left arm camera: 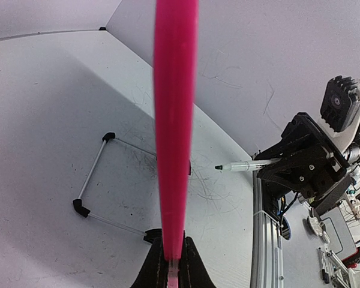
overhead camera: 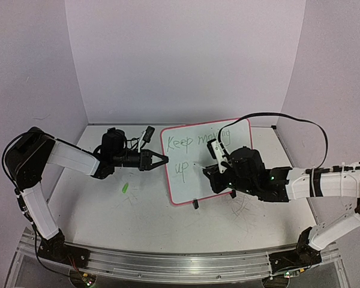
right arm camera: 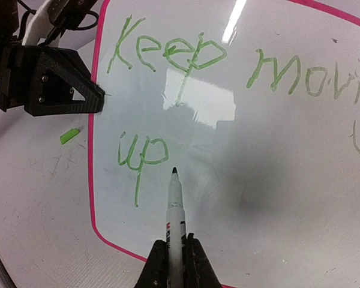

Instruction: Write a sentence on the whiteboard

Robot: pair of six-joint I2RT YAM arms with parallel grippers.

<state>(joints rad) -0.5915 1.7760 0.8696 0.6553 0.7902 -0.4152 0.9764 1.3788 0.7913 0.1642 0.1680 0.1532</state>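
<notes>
The whiteboard point(overhead camera: 198, 180), glossy white with a pink frame, stands tilted at mid table. The sentence point(overhead camera: 189, 143) on it is green script: "Keep moving" on top and "up" point(right arm camera: 143, 153) below. My left gripper point(overhead camera: 165, 159) is shut on the board's left edge, and the pink frame point(left arm camera: 175, 120) runs between its jaws point(left arm camera: 175, 264). My right gripper point(right arm camera: 175, 252) is shut on a white marker point(right arm camera: 175, 204). The marker's dark tip sits just right of "up", held off the surface. From the left wrist the marker point(left arm camera: 246, 165) pokes out of the right gripper point(left arm camera: 270, 171).
A small green cap point(overhead camera: 125, 188) lies on the table left of the board, also in the right wrist view as the cap point(right arm camera: 69, 135). The board's wire stand point(left arm camera: 93, 174) with black feet rests behind it. Grey walls close in the table at the back and both sides.
</notes>
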